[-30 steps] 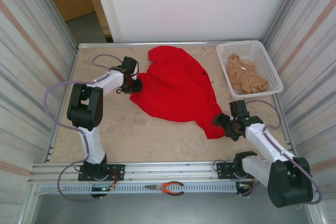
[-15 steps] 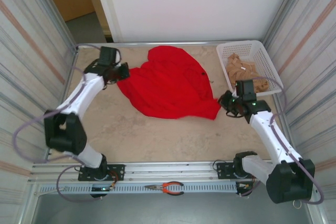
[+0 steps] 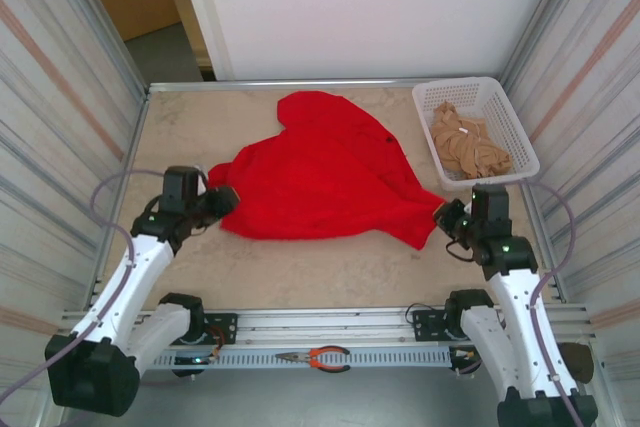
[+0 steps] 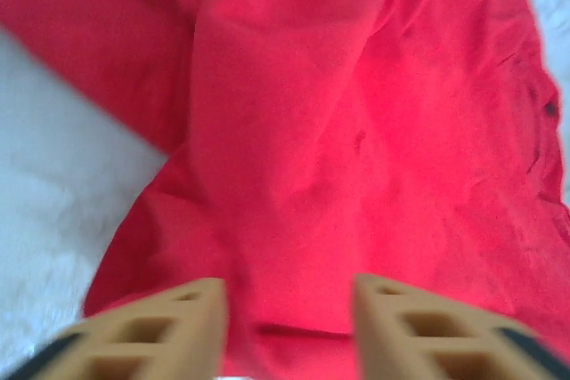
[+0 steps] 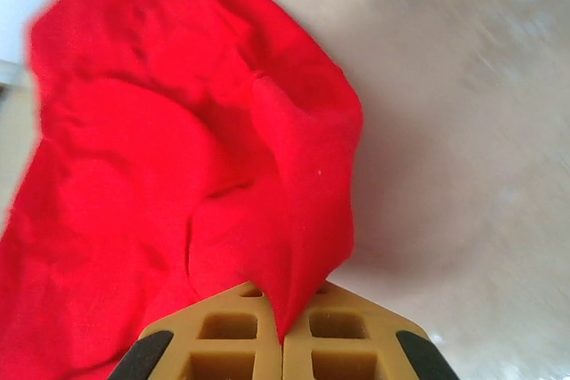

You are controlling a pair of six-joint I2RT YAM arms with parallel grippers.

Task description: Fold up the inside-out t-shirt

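Note:
The inside-out t-shirt (image 3: 320, 177) lies spread and rumpled across the middle of the table, plain bright red with no lettering showing. My left gripper (image 3: 215, 202) is at its left edge. In the left wrist view that gripper (image 4: 289, 313) stands open, its tan fingers apart over the red cloth (image 4: 356, 131). My right gripper (image 3: 447, 219) is at the shirt's right corner. In the right wrist view it (image 5: 283, 331) is shut on a pinched point of the cloth (image 5: 178, 149), which rises from between the fingers.
A white basket (image 3: 520, 142) at the back right holds a tan garment (image 3: 465, 147). Orange-handled pliers (image 3: 318, 357) lie on the rail in front of the arm bases. Ribbed walls close in both sides.
The left gripper came from the far left toward the near edge, dragging the shirt's left edge, and opened. The right gripper closed on the right corner and drew it out to the right.

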